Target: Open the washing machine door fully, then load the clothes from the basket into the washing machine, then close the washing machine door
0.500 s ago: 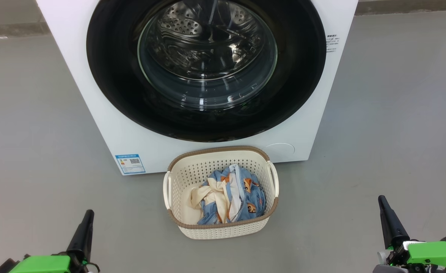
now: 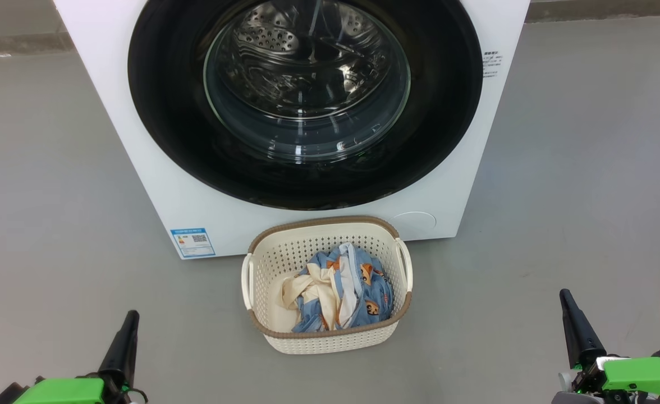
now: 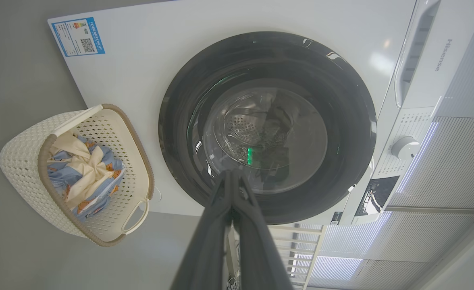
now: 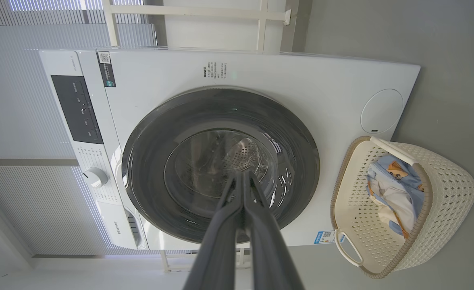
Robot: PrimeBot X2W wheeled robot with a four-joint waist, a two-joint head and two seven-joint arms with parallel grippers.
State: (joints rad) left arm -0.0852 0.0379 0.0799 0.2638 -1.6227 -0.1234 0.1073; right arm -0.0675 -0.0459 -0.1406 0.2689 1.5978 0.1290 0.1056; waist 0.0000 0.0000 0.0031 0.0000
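No movement since earlier: basket (image 2: pixel 330 340) between left hand (image 2: pixel 132 315) and right hand (image 2: pixel 564 294).

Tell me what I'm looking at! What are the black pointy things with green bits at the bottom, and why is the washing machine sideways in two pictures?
You are seeing what a robot sees before it does the laundry. One picture comes from a camera on its head, looking down. The black pointy things are its two hands, called pincers: the left pincer and the right pincer. Both are pinched shut and hold nothing. The other two pictures come from small cameras on its wrists. The wrists are turned, so everything looks sideways, and the dark fingers rising from the bottom belong to that arm's own pincer. In front stands a white washing machine with its big round black door closed. On the grey floor before it sits a cream basket with blue and cream clothes inside.
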